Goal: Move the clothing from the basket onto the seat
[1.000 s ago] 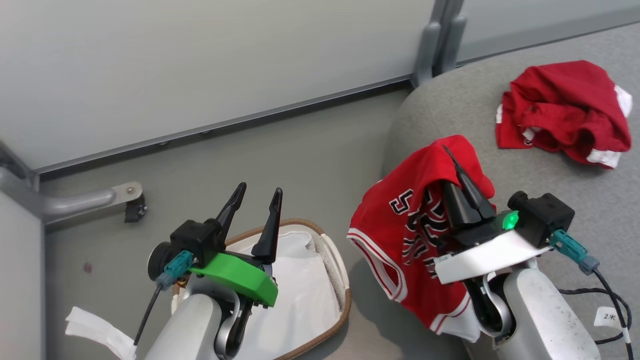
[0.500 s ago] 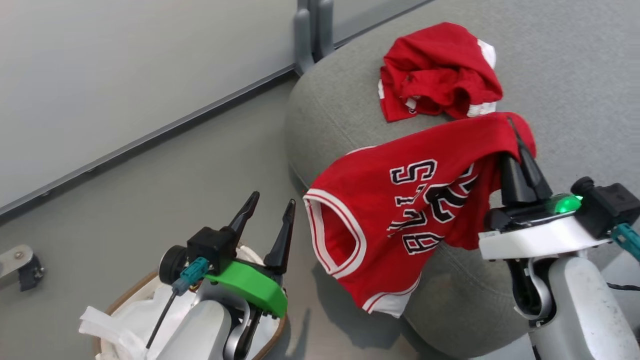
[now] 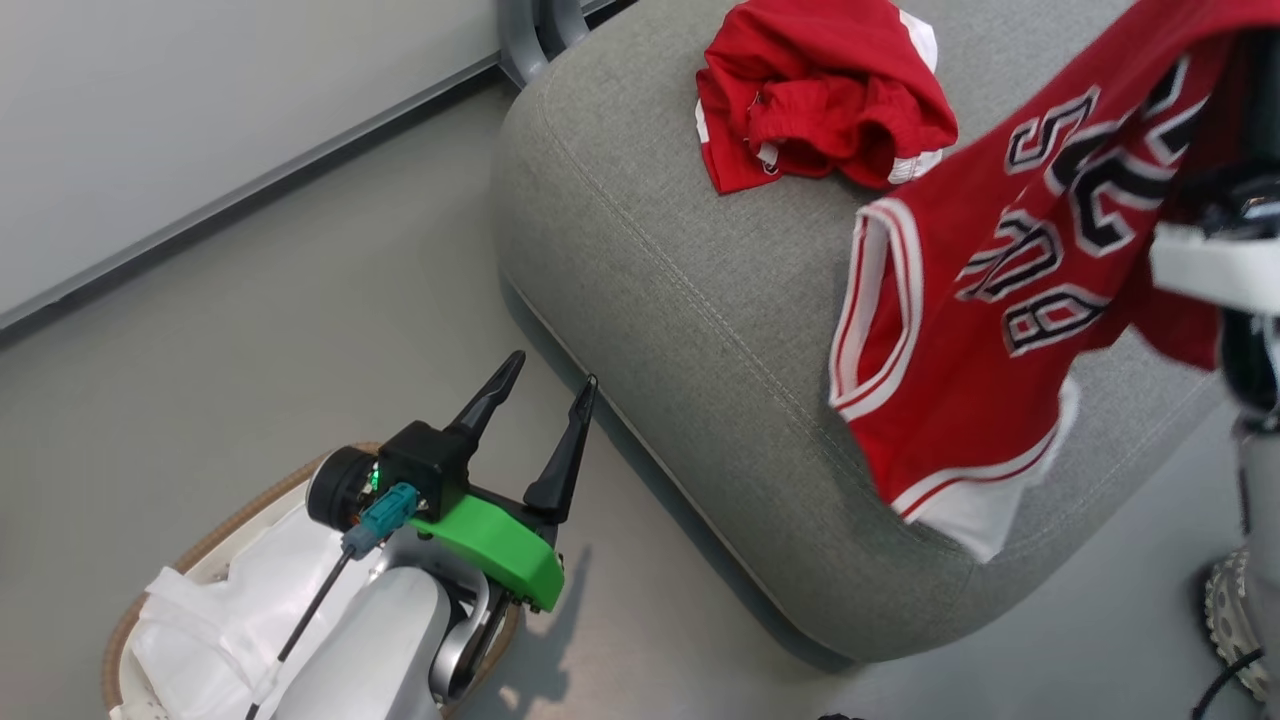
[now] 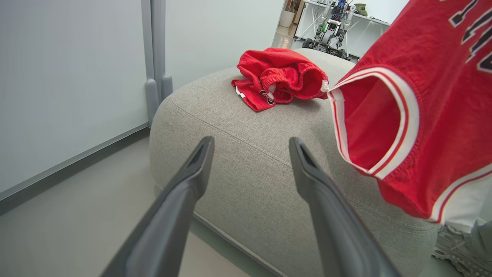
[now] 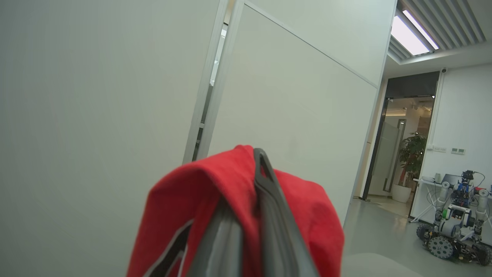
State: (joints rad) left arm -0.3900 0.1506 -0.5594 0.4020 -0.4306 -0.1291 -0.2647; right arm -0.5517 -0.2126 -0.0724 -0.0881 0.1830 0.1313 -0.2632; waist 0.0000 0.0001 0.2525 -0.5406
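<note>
A red jersey (image 3: 1000, 300) with black lettering hangs in the air over the front right of the grey seat (image 3: 680, 300). My right gripper (image 5: 257, 157) is shut on its upper fold, and the cloth drapes over both fingers. Crumpled red shorts (image 3: 820, 90) lie further back on the seat. The basket (image 3: 250, 505) stands on the floor at the lower left, its white liner (image 3: 220, 610) showing inside. My left gripper (image 3: 552, 372) hovers above the basket's right edge, open and holding nothing. In the left wrist view it (image 4: 251, 144) points at the seat (image 4: 250, 184), with the shorts (image 4: 280, 77) behind and the jersey (image 4: 423, 115) to the right.
A pale wall panel with a grey post (image 3: 535, 30) runs behind the seat. Grey floor lies between the basket and the seat. A treaded wheel (image 3: 1230, 620) sits on the floor at the lower right. Another wheeled robot (image 5: 457, 231) stands far off near a doorway.
The head camera has swung right, so the whole picture shifted. My right gripper has carried the jersey higher and further over the seat. The left gripper stays open.
</note>
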